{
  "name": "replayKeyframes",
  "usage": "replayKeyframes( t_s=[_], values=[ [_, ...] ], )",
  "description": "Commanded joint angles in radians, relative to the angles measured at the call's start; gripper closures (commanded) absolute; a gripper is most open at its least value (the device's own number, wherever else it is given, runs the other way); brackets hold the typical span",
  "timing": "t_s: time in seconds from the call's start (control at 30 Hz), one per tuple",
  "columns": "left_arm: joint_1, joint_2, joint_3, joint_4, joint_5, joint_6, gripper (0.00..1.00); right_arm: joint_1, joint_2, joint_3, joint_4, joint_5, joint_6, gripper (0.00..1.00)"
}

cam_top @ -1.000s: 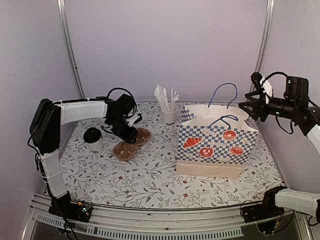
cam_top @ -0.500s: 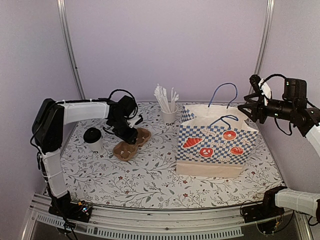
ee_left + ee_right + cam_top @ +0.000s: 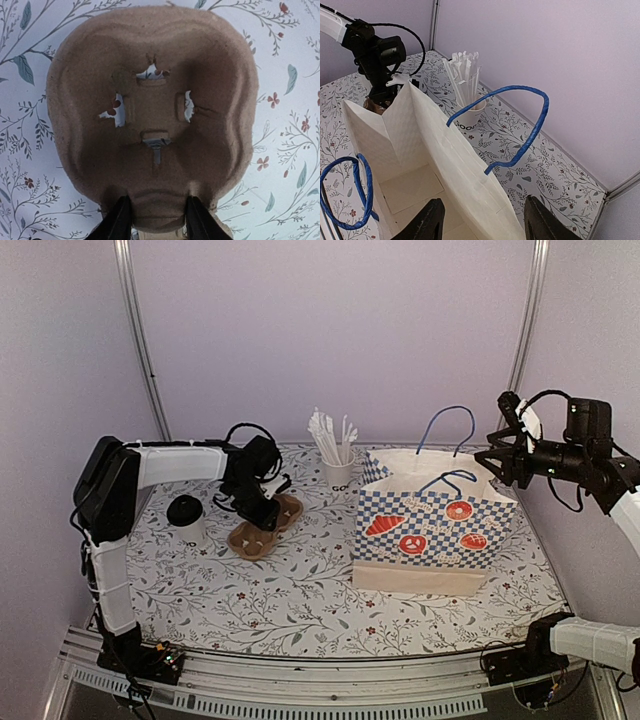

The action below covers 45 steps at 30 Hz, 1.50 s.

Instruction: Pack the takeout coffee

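Observation:
The takeout coffee (image 3: 186, 520), a white cup with a black lid, stands at the table's left, apart from both grippers. My left gripper (image 3: 264, 519) is just right of it, over the brown pulp cup carrier (image 3: 262, 529). In the left wrist view its fingers (image 3: 121, 220) straddle the near middle ridge of the carrier (image 3: 155, 100), and the gripper (image 3: 157, 210) is closing on it. My right gripper (image 3: 497, 460) hangs open over the far rim of the blue-checked paper bag (image 3: 430, 525). In the right wrist view it (image 3: 484, 210) straddles the bag's white wall (image 3: 455, 160) without touching it.
A white cup of straws (image 3: 338, 472) stands at the back centre, also in the right wrist view (image 3: 468, 119). The bag's blue rope handles (image 3: 530, 135) stand up above its open mouth. Purple walls close the table at the back and sides.
My left gripper has shifted slightly right and the carrier has turned with it, a little closer to the bag. The right arm has barely moved.

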Motion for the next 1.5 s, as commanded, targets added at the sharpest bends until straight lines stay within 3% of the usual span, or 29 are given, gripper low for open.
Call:
replayKeyframes(
  t_s=[0.0, 0.2, 0.4, 0.7, 0.83, 1.13, 1.47],
  values=[
    [-0.010, 0.017, 0.024, 0.013, -0.008, -0.010, 0.63, -0.006, 0.002, -0.014, 0.022, -0.015, -0.007, 0.43],
    [-0.008, -0.015, 0.022, 0.022, -0.011, -0.014, 0.72, -0.006, 0.008, -0.013, 0.023, -0.018, -0.008, 0.43],
    [-0.008, -0.075, 0.023, 0.011, -0.007, -0.021, 0.73, -0.006, 0.014, 0.017, 0.008, -0.018, -0.004, 0.43],
    [-0.043, -0.343, 0.052, -0.033, 0.003, -0.035, 0.73, -0.025, 0.106, 0.228, -0.051, 0.128, 0.010, 0.43],
    [-0.111, -0.481, 0.063, -0.005, 0.009, 0.002, 0.73, -0.025, 0.170, 0.308, -0.082, 0.186, -0.028, 0.28],
    [-0.230, -0.645, 0.129, 0.055, 0.136, 0.014, 0.72, -0.022, 0.370, 0.468, -0.409, -0.100, -0.248, 0.23],
    [-0.351, -0.668, 0.160, 0.178, 0.247, 0.053, 0.72, 0.013, 0.444, 0.455, -0.393, -0.045, -0.239, 0.26]
  ],
)
